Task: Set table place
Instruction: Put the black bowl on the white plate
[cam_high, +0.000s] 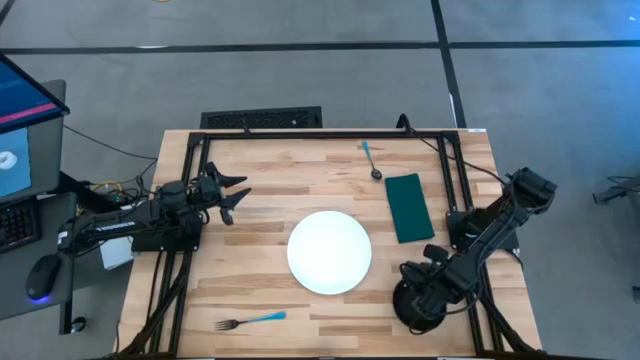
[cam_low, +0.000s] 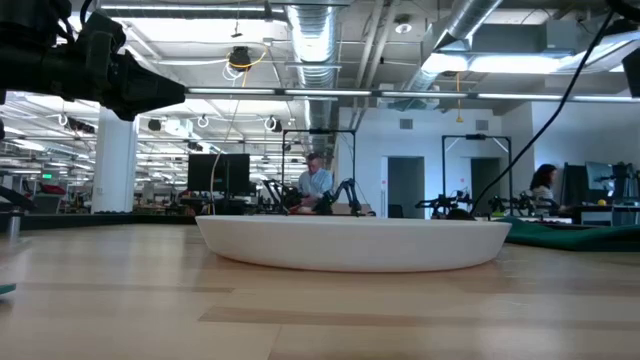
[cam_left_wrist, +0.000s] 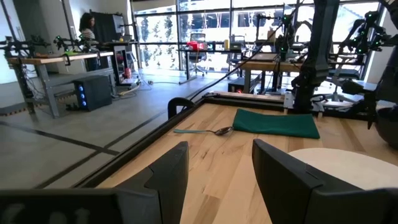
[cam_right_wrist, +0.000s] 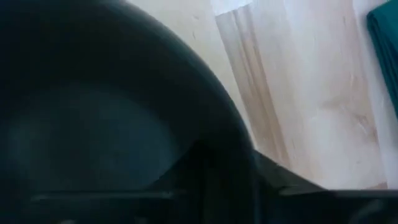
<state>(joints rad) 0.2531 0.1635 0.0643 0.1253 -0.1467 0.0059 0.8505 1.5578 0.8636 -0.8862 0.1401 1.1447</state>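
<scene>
Right gripper sits on the bowl at lower right of the high view, grip unconfirmed; it should pinch the rim squarely and lift level toward the plate.

Bench: light wooden planks with a black metal frame. Round plate: plain white. Rectangular cloth napkin: dark green, unpatterned. Fork and spoon: blue handles, metal heads. Small bowl: black. Both arms: dark.
</scene>
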